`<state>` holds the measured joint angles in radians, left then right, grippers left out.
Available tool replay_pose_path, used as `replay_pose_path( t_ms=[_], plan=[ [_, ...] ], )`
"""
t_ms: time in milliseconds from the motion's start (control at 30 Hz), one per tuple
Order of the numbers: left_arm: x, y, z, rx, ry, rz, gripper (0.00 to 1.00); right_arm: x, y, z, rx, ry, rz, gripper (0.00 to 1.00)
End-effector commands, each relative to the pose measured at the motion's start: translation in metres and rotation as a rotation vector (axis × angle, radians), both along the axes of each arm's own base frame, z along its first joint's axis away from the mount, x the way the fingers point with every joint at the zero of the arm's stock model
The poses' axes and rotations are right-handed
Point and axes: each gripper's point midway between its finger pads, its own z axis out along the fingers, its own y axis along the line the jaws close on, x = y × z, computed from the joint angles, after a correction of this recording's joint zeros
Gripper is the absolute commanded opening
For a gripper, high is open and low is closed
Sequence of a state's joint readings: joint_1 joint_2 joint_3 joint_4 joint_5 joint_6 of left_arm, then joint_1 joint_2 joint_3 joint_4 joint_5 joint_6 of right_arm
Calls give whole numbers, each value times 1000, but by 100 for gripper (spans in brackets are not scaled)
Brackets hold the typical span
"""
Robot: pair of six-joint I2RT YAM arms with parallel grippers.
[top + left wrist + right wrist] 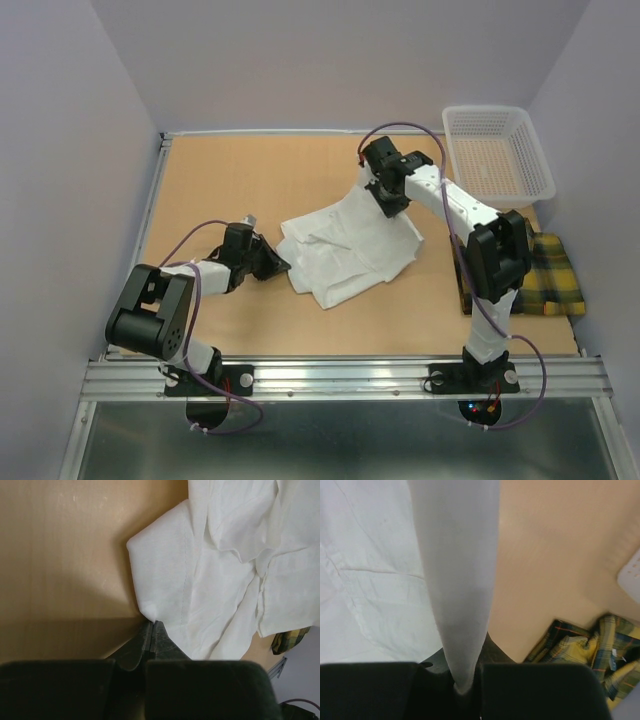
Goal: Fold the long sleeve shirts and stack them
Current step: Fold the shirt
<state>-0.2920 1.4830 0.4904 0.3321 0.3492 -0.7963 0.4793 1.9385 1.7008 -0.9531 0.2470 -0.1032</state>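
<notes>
Low over the table (230, 180), the left arm lies stretched out, the left fingers (150, 636) clenched on a corner of the white shirt (345, 255). The right arm reaches far, and the right fingers (388, 198) pinch a raised fold of that shirt. The right wrist view shows this fold as a taut strip, with the plaid shirt (580, 647) to their right. Only the top view shows the basket (500, 150) beyond.

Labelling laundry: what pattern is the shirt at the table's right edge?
Yellow-and-dark plaid shirt; shows best in the top external view.
</notes>
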Motion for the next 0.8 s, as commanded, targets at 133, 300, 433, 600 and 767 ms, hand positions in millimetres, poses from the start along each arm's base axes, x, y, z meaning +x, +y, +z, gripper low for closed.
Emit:
replay_pose_path(
  t_ms=[133,300,433,600,767],
  plan=[
    [-18,-12,-1,11,13,-55,0,7,21,30,-224,-218,-107,1],
    [-20,-18,0,-7,13,-66,0,0,49,29,-267,-253,-125,2],
    [-22,-21,0,-16,12,-72,0,-10,76,18,-273,-240,-120,7],
    [-25,-22,-2,-23,20,-70,0,-20,115,5,-262,-238,-90,8],
    [-27,-22,-5,-28,31,-68,0,-39,149,-10,-219,-199,-23,10]
  ],
)
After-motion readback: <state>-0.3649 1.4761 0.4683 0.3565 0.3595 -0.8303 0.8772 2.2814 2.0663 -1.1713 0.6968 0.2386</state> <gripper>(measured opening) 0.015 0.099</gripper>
